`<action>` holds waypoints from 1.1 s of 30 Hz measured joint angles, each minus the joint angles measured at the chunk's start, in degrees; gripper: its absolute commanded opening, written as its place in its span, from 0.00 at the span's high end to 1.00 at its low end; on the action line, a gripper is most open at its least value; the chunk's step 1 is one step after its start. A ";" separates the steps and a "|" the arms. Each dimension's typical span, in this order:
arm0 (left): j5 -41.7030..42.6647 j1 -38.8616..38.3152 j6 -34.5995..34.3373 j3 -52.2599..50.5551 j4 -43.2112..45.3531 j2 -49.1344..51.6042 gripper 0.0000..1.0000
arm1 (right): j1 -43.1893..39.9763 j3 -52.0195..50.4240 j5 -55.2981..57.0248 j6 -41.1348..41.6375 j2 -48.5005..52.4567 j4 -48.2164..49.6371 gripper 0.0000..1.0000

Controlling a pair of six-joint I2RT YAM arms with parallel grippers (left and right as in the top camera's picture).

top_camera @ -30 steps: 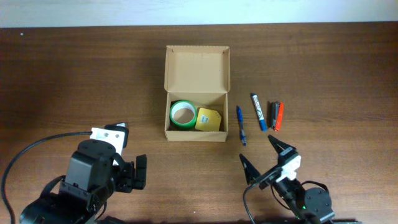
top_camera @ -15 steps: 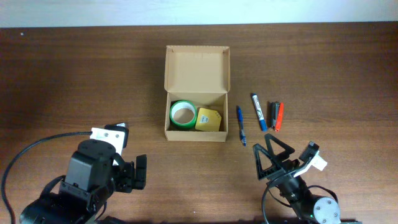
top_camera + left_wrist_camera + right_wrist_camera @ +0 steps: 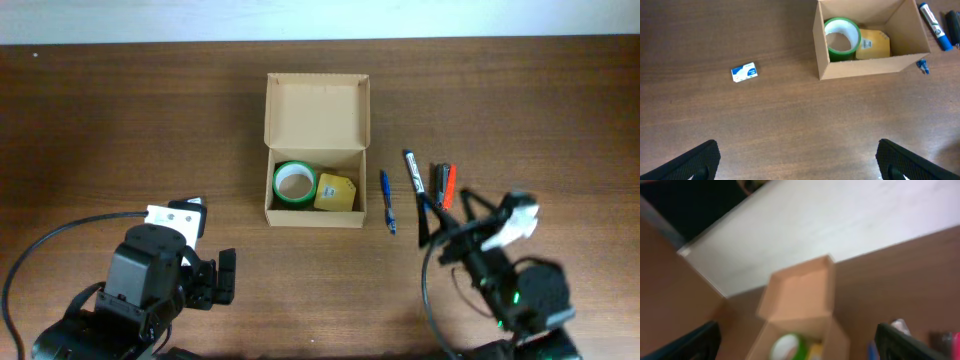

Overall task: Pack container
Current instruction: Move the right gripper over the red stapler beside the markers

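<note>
On the left near side of the brown wooden table (image 3: 100,120), your left gripper (image 3: 799,165) stands wide open and empty. A small white-and-blue card (image 3: 744,72) lies ahead of it. At centre sits the tan cardboard box container (image 3: 315,110), with its flap lid open. A green tape roll (image 3: 294,184) and a yellow packet (image 3: 336,193) lie side by side inside. To its right lie a slim blue pen (image 3: 387,200), a blue-and-white marker (image 3: 412,172) and a black-and-red stapler (image 3: 449,185). Your right gripper (image 3: 800,342), spread wide and empty, is just beside them.
</note>
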 measured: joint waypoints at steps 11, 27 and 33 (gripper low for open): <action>-0.02 0.00 0.00 0.00 0.04 0.00 0.00 | -10.56 27.41 0.13 -12.33 37.18 -16.15 0.01; -0.02 0.00 0.00 0.00 0.02 0.00 0.00 | -16.15 38.47 -0.37 -19.10 64.89 -22.77 0.01; -0.02 0.00 0.00 0.00 0.02 0.00 0.00 | -16.15 38.80 -0.02 -20.48 69.75 -25.57 0.01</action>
